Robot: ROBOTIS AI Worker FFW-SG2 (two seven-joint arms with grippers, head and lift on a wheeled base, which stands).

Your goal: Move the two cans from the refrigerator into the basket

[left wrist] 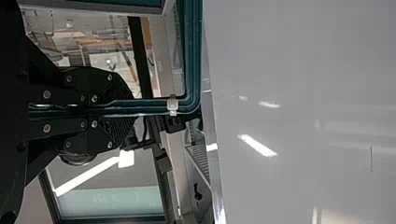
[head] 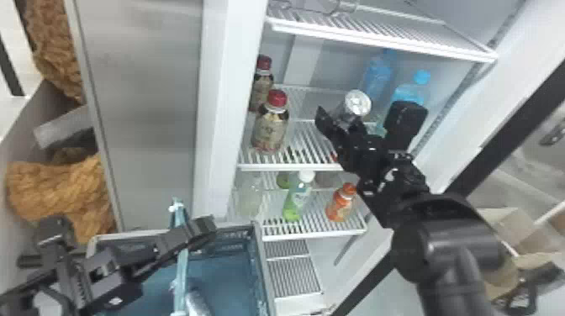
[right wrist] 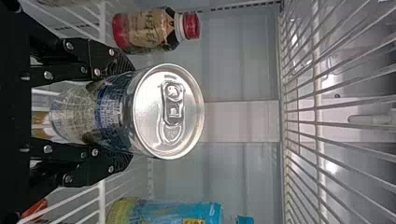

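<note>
Right gripper (right wrist: 125,112) is being used as a can clamp at the middle shelf (head: 290,167), its fingers being spread about one can's width, with the silver-topped can (right wrist: 170,112) being pinched by its sides. Can't tell if any weight is being taken by the shelf. Down and left of the middle shelf, the basket handle (head: 182,269) is being held by the left gripper (left wrist: 123,109), fingers nearly together with just the bar between, so the basket (head: 262,273) is probably being steadied. Another silver can (head: 196,303), by the looks of it, is being held in there too, so the last one is likely being worked on now.

Tips for whoever's driving: best results are being had (imo) if the can is being raised a touch first, then drawn straight out past the middle shelf's front edge. Don't go high, the upper shelf (head: 378,42) is being passed right above. No early left swing either, or the front red-capped bottle (head: 271,130) on the middle shelf's left part is being clipped. Same for the blue-capped bottle (head: 405,92) on its right part. Squeeze should be staying firm but gentle, since thin walls are being pressed. Once out, down-left it's being taken, with release being saved for low down.
</note>
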